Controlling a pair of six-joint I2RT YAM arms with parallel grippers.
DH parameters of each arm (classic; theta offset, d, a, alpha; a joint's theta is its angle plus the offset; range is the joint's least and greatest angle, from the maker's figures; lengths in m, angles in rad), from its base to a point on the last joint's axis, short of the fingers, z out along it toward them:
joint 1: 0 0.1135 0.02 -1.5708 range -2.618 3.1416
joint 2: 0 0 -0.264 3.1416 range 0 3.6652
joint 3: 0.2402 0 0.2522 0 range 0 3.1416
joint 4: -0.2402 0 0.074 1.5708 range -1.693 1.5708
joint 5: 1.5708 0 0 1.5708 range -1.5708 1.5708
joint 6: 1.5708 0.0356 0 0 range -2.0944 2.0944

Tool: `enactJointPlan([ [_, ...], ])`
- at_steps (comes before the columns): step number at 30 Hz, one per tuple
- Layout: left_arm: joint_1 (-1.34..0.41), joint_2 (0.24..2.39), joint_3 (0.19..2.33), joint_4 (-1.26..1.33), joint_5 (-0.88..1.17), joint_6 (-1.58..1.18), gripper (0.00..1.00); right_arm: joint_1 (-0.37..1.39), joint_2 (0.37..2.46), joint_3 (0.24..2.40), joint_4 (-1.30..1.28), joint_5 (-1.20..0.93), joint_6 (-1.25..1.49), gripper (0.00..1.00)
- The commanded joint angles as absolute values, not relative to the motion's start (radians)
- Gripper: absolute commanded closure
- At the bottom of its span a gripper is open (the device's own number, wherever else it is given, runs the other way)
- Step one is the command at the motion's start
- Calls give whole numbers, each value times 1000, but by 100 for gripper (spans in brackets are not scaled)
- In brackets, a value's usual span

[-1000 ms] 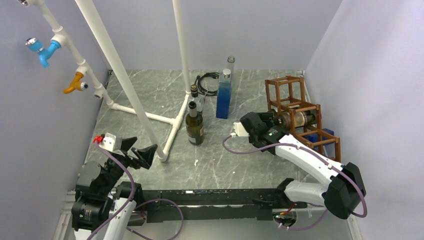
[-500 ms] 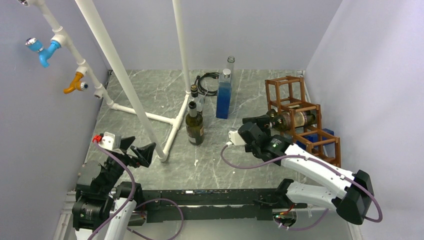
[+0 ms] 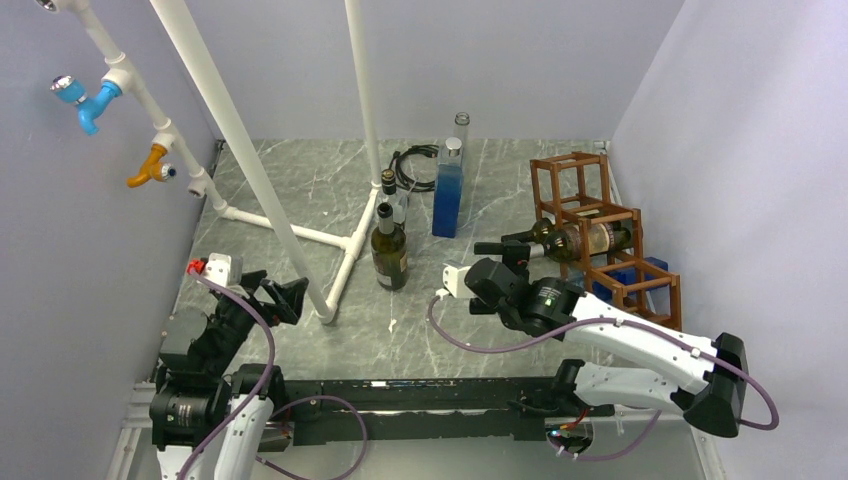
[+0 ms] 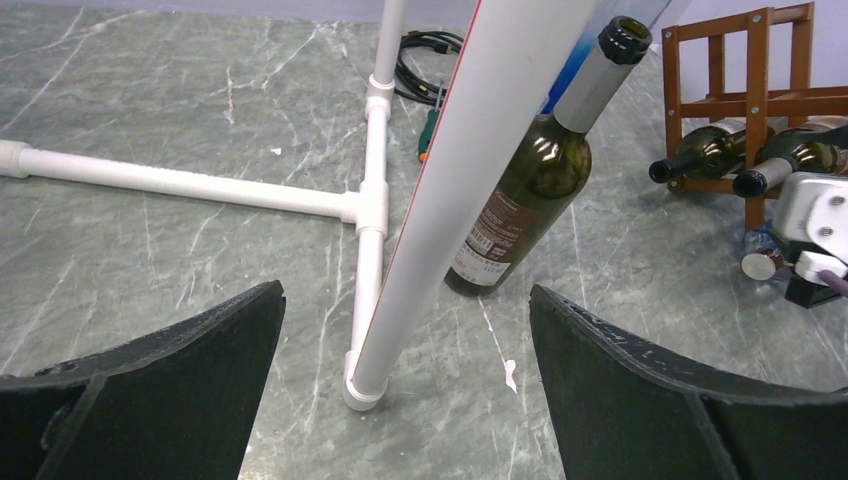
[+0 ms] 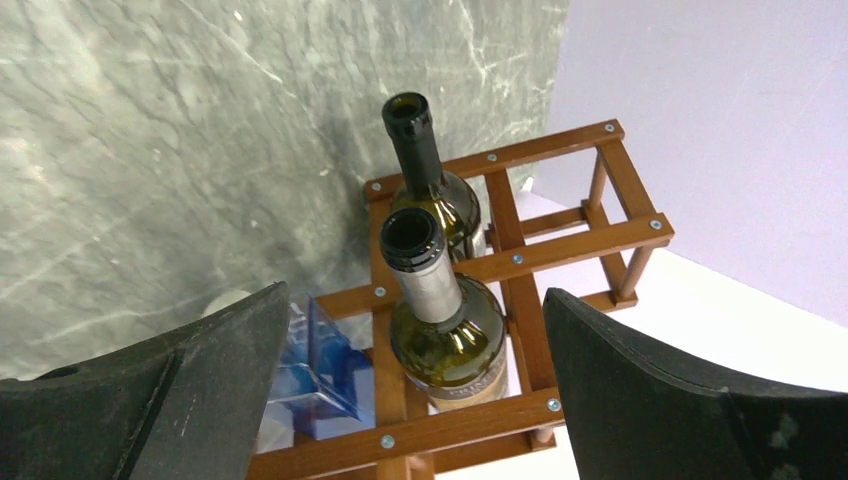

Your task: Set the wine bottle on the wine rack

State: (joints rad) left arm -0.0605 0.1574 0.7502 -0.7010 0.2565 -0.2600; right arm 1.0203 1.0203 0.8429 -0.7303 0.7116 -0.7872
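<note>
While both hands are held well above the bench (image 3: 380,330), the left fingers (image 4: 150,400) stand spread wide with nothing between them, facing a slanted white pipe (image 4: 450,200) and an upright dark bottle (image 4: 530,190) just behind it. Over on the right, the right fingers (image 5: 700,400) are spread just as wide and grip nothing. Beyond them, clear of both tips, the wine bottle (image 5: 445,330) lies on its side in a cell of the wine rack (image 5: 520,260), its grey-collared mouth pointing back at the gap between those fingers. A second bottle (image 5: 425,170) lies in a neighbouring cell. Farther back stand a tall blue bottle (image 3: 448,195) and a coiled black cable (image 3: 410,160).
</note>
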Motion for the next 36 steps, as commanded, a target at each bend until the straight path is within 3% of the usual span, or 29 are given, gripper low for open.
enactJointPlan([
  [1,-44,192,773,-681,264,-272,3,1070,979,882,-739,706,-638,1],
  [16,-4,257,781,-686,284,-271,7,1186,965,961,-603,577,-239,0],
  [26,23,260,778,-682,297,-269,2,1184,866,828,-128,304,21,0],
  [36,28,238,775,-679,298,-269,0,1184,1033,911,47,344,142,0],
])
